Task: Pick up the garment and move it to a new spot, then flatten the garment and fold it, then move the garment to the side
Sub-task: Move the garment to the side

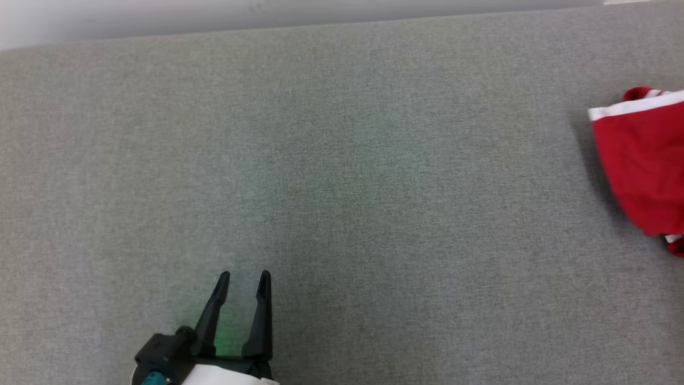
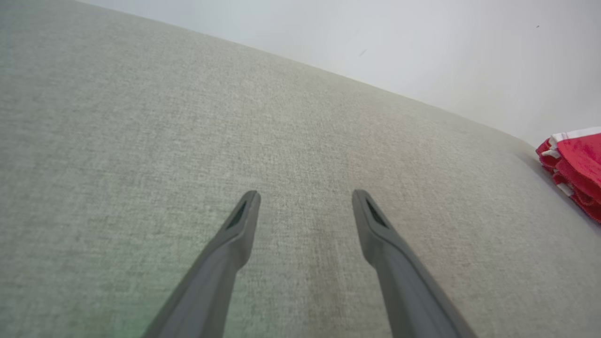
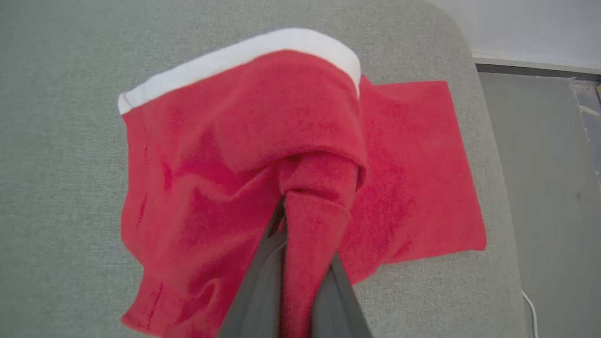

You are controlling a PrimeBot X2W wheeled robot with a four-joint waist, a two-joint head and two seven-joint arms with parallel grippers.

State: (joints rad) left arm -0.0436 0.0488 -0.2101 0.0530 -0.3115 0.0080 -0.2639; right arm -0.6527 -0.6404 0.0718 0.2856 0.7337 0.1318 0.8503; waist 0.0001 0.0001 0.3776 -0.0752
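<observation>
Right wrist view has the action: the right gripper [image 3: 288, 220] is clamped on a bunched fold of the garment [image 3: 211, 178]. Red cloth drapes limp over both fingers, and its far part lies flat near the right end of the grey cushion [image 3: 61, 188]. It's soft, light, floppy stuff that will sag and trail. The pinch is possibly one layer; a hem would carry better. The left gripper [image 1: 244, 277] hangs spread wide, empty, well apart.

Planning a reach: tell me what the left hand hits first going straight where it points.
The way looks free: the left hand points over grey upholstery, perhaps grazing it; the garment lies off to the right.
</observation>
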